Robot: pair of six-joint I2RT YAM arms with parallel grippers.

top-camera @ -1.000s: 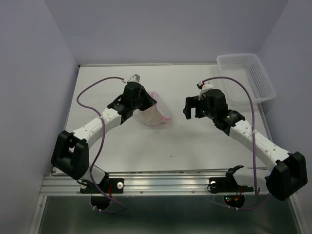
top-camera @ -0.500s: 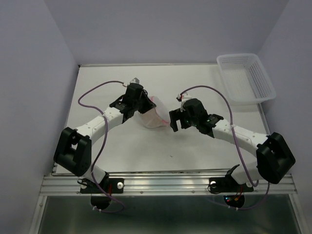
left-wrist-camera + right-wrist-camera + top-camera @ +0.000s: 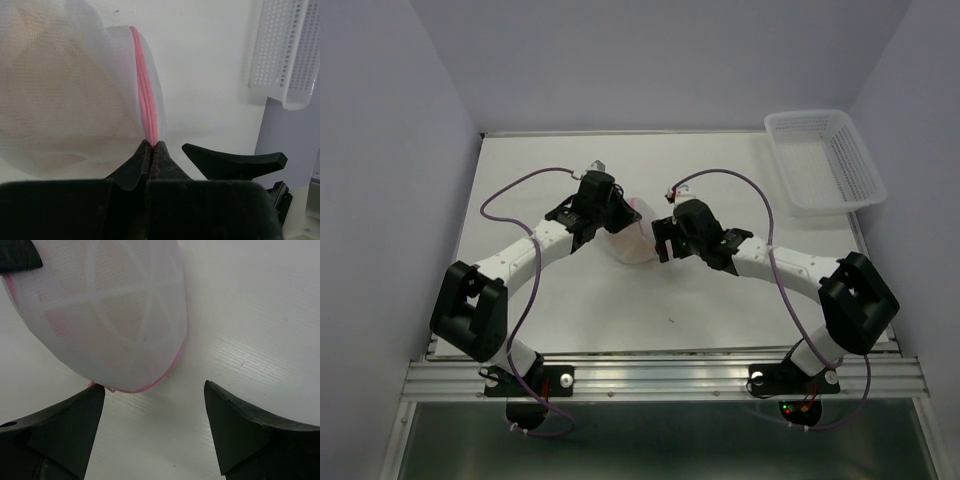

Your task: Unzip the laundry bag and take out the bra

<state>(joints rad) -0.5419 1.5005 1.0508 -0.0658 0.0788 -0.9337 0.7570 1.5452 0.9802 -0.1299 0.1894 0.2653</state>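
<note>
Right claw (image 3: 152,390), jaws wide, just arrived at round white mesh laundry bag (image 3: 110,315); left claw (image 3: 151,146) pinches its pink zipper (image 3: 145,90); unzipping can begin.

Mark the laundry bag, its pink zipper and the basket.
laundry bag (image 3: 110,315), right wrist view, middle of the mesh dome
pink zipper (image 3: 146,95), left wrist view, midway along its length
basket (image 3: 817,160), top external view, bare lattice floor

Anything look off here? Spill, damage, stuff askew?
Nothing stands out. The bag looks intact, its zipper shut and the bra visible through the mesh. The left claw is pinched on the zipper edge. The right claw is open beside the bag. The basket sits upright, far right.
</note>
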